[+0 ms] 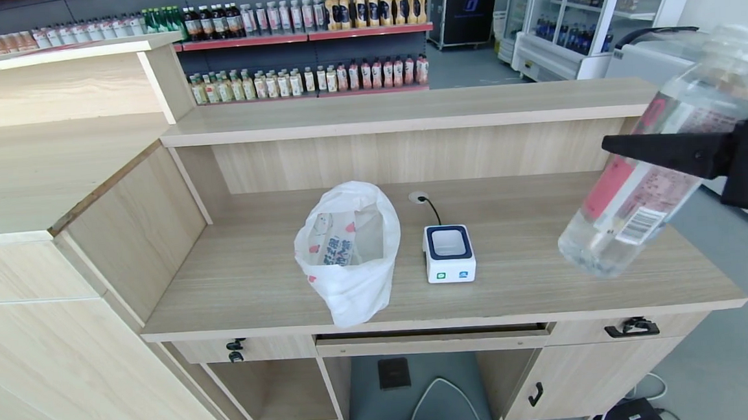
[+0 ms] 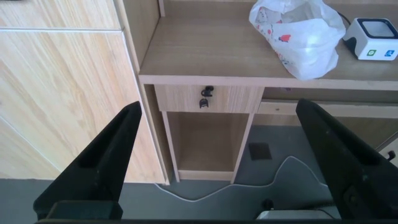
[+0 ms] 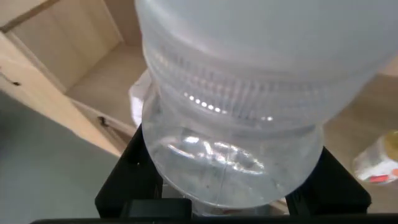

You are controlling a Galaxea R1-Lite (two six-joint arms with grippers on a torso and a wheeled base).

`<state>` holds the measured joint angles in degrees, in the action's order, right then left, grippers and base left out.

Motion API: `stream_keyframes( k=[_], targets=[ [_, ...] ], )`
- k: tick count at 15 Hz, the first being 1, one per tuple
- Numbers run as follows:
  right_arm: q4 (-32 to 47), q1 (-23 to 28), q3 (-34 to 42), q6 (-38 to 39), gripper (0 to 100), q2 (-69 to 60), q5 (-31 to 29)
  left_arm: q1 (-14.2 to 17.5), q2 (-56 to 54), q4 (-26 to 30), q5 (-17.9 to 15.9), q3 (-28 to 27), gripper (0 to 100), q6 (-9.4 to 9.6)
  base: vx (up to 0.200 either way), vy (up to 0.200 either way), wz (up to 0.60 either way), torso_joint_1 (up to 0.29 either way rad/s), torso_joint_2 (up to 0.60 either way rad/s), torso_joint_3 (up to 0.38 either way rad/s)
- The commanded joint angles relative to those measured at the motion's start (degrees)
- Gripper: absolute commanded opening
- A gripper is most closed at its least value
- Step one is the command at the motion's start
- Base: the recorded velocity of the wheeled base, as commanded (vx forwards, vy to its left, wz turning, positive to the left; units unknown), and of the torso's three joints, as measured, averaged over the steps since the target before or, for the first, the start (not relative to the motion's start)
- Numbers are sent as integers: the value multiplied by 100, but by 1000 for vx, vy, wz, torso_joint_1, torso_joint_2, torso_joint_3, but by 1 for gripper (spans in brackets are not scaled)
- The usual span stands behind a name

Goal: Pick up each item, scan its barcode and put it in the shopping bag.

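The bottle (image 1: 615, 221) — smooth, likely slippery — is held round its middle by the right gripper (image 1: 669, 150); the left gripper (image 2: 217, 109) is spread wide.

Light wood checkout counter (image 1: 521, 279), drinks shelves (image 1: 305, 37) behind, glass-door fridges (image 1: 569, 10) far right, grey floor (image 1: 469, 68).
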<state>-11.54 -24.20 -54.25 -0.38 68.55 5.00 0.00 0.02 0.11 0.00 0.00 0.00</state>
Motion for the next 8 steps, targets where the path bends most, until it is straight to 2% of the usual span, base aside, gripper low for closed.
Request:
stream_keyframes(
  k=[1,2,4,5,7,8],
  targets=[
    [-1790,1207,1083,-1377,0,1020,-368,0,-2,-2,0,0,100,0,0,0,0,0,0,0],
    [-2458,1409,1382,-1729,0,1196,-386,0,-2,-2,0,0,100,0,0,0,0,0,0,0],
    [-4567,1761,2164,-2898,0,1820,-403,0,-2,-2,0,0,100,0,0,0,0,0,0,0],
    [-5323,1910,2270,-3399,0,2119,-394,0,-2,-2,0,0,100,0,0,0,0,0,0,0],
    [-6510,1998,2278,-3882,0,2804,-386,0,-2,7,0,0,100,0,0,0,0,0,0,0],
    [-6791,1998,2270,-3961,0,2998,-368,0,-2,-2,0,0,100,0,0,0,0,0,0,0]
  ],
)
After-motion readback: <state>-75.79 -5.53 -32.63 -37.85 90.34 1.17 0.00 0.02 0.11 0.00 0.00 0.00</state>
